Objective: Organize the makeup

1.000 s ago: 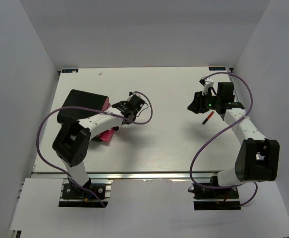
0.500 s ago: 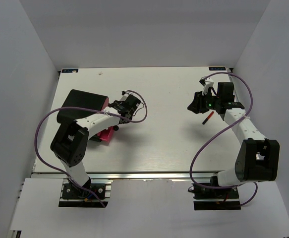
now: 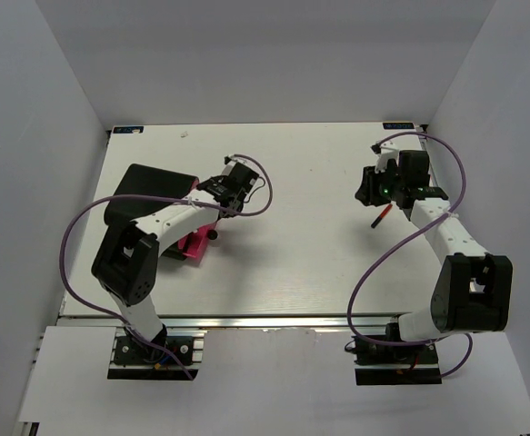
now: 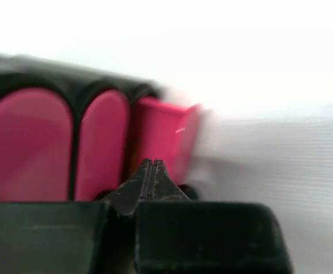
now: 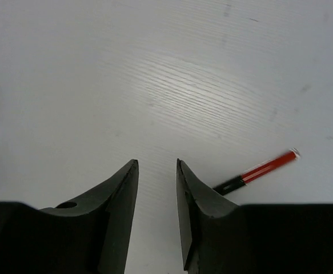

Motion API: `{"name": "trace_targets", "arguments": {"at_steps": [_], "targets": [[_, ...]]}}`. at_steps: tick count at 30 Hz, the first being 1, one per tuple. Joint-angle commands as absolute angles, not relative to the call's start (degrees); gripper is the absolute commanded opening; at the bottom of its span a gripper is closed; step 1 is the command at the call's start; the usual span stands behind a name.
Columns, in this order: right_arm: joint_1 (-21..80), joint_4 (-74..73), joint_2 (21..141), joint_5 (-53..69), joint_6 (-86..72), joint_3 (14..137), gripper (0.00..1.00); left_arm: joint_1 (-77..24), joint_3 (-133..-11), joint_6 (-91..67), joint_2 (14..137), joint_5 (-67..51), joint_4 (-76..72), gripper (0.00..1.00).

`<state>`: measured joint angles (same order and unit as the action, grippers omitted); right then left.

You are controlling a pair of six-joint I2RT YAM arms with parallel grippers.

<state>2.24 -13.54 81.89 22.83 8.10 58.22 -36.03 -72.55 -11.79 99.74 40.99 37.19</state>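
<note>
One makeup piece shows: a slim red-and-black pencil (image 3: 383, 215) lying on the white table at the right, also in the right wrist view (image 5: 263, 169). My right gripper (image 3: 366, 189) is open and empty just left of it; in its wrist view the gripper (image 5: 156, 165) hovers over bare table with the pencil off to the right of the right finger. My left gripper (image 3: 214, 188) is shut and empty at the black box with pink drawers (image 3: 151, 193). In the left wrist view its tips (image 4: 153, 162) sit in front of a pulled-out pink drawer (image 4: 165, 137). Palettes and tubes are out of view.
The pulled-out pink drawer (image 3: 192, 245) juts from the box toward the right, partly under my left arm. Two shut pink drawer fronts (image 4: 26, 142) show left of it. White walls enclose the table on three sides.
My left gripper has risen slightly. My right gripper has shifted slightly right, toward the pencil. The pencil has not moved.
</note>
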Motion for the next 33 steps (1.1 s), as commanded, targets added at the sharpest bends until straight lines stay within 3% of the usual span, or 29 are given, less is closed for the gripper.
{"name": "trace_targets", "arguments": {"at_steps": [1,2,4,6,8,13,17,25,33], "targets": [[1.8,-12.9,83.6,1.7,1.9,59.9,0.38,-35.9,-77.4,-13.9,94.0,29.8,32.1,0.0],[1.8,-14.7,84.3,-1.5,0.8,60.6,0.4,-35.9,-77.6,-15.1,93.2,27.4,31.0,0.0],[1.8,-17.0,85.7,-8.7,-2.6,62.5,0.44,-35.9,-77.7,-16.3,91.1,23.0,27.8,0.35],[1.8,-19.8,87.7,-12.3,-3.9,63.8,0.54,-35.8,-77.3,-19.0,88.9,18.6,26.0,0.57],[1.8,-20.7,90.1,-13.7,-4.9,64.1,0.63,-35.8,-75.9,-21.0,87.3,15.7,23.2,0.63],[1.8,-25.7,98.9,-15.3,-7.2,68.3,0.65,-35.6,-74.4,-23.6,82.5,14.2,21.1,0.66],[1.8,-25.6,102.2,-13.8,-8.7,70.2,0.57,-35.5,-73.2,-24.7,79.3,15.2,21.2,0.67],[1.5,-27.7,108.3,-12.7,-14.0,72.9,0.52,-35.2,-69.6,-26.4,73.7,18.8,22.9,0.67],[-1.5,-28.2,111.0,-9.3,-16.1,71.1,0.32,-35.1,-70.7,-26.6,68.6,22.9,25.1,0.71]]}}
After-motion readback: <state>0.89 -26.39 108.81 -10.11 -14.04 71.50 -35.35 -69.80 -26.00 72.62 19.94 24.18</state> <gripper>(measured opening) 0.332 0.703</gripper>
